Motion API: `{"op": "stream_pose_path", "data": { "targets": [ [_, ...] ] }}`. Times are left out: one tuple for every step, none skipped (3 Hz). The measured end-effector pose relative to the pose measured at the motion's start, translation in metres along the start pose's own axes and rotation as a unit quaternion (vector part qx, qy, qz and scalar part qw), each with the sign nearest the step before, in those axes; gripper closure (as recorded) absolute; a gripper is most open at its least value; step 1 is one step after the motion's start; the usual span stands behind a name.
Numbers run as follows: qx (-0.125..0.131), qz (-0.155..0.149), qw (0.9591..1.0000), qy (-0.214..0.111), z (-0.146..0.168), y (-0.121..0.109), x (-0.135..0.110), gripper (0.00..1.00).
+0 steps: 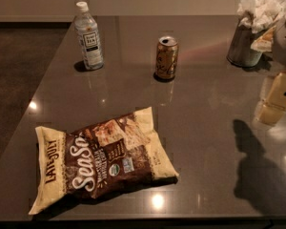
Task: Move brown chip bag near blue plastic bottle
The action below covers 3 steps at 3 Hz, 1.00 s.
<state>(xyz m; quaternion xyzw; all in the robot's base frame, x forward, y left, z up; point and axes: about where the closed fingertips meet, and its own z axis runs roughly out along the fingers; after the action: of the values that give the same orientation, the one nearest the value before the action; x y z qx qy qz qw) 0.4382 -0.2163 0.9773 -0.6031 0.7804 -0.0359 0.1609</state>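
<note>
Brown chip bag [102, 159] lay flat near the front left of the table [205, 128], well apart from the blue plastic bottle [88, 36] standing at the far left. My gripper [276, 99] hung over the right edge; it was wide open.

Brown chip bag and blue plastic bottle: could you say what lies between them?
Camera view: only bare tabletop between brown chip bag and blue plastic bottle; gold can sits aside, gripper at right edge.

Dim warm light, glare spots on glossy table [205, 80], end effector [276, 99] at right edge, dark shadow below.
</note>
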Motion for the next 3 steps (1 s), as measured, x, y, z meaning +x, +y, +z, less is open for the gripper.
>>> {"op": "stream_pose_path", "data": {
  "targets": [
    [0.000, 0.000, 1.0000, 0.000, 0.000, 0.000, 0.000, 0.00],
    [-0.015, -0.025, 0.9993, -0.024, 0.003, 0.014, -0.028, 0.00],
    [-0.036, -0.070, 0.9960, -0.044, 0.020, 0.044, -0.073, 0.00]
  ]
}}
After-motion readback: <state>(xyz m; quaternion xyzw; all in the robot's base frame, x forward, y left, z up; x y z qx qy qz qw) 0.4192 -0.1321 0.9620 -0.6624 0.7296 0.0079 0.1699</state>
